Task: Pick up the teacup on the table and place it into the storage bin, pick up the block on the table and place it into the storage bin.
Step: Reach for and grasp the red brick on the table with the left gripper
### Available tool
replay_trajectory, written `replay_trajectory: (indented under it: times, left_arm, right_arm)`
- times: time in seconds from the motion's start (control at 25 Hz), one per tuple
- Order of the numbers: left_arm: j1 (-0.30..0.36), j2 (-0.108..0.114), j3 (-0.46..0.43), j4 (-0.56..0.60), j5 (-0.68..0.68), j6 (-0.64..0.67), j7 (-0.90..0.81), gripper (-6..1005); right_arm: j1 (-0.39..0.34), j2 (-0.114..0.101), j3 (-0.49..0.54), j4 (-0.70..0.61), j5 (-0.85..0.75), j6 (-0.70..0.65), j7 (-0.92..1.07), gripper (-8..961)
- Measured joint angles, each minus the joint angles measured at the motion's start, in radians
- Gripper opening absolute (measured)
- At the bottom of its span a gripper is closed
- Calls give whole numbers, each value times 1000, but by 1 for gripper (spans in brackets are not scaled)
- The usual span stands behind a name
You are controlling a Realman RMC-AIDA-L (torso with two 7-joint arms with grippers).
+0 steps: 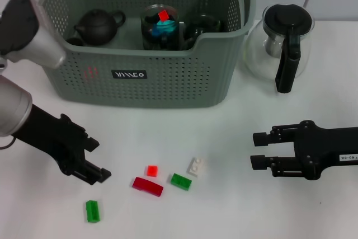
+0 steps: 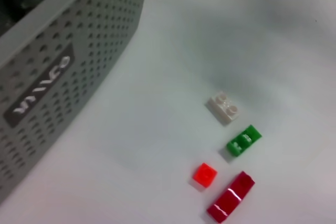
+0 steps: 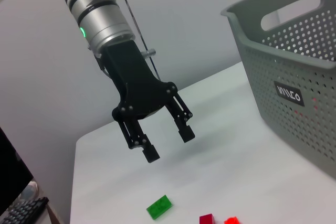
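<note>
From the head camera, the storage bin [image 1: 145, 82] stands at the table's [image 1: 235, 216] far side holding a dark teapot [image 1: 98, 26], a round container [image 1: 161, 27] with red and blue pieces, and a dark cup [image 1: 202, 25]. A glass teapot [image 1: 282, 43] sits just beside the bin. Near the front lie a red block [image 1: 147, 186], a small red brick [image 1: 151, 170], two green bricks [image 1: 180, 181] [image 1: 92, 211] and a white brick [image 1: 196, 165]. The left gripper [image 1: 98, 160] and right gripper [image 1: 258, 150] hover with jaws wide, empty.

The left wrist camera shows the bin's perforated wall [image 2: 63, 72] and the white brick [image 2: 224, 107], green brick [image 2: 243, 140], small red brick [image 2: 204, 174] and glossy red block [image 2: 231, 196] apart from it.

The right wrist camera shows the left gripper [image 3: 168, 142] open above one green brick [image 3: 159, 206].
</note>
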Motion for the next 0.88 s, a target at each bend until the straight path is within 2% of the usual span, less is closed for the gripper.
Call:
replay_trajectory:
  times: [0.28,0.48,0.88]
  left_arm:
    - [-18,-5,125,21,-18,-15,3,638]
    - [-3,-7,308,21,-18,-125,-6,632]
    - [15,-10,521,20,-2,-276,-15,617]
  right_arm:
    - [-1,4,0,0,0,-4,0,592]
    - [0,4,2,0,0,-4,0,592]
    - [1,8,5,0,2,-5,0,592]
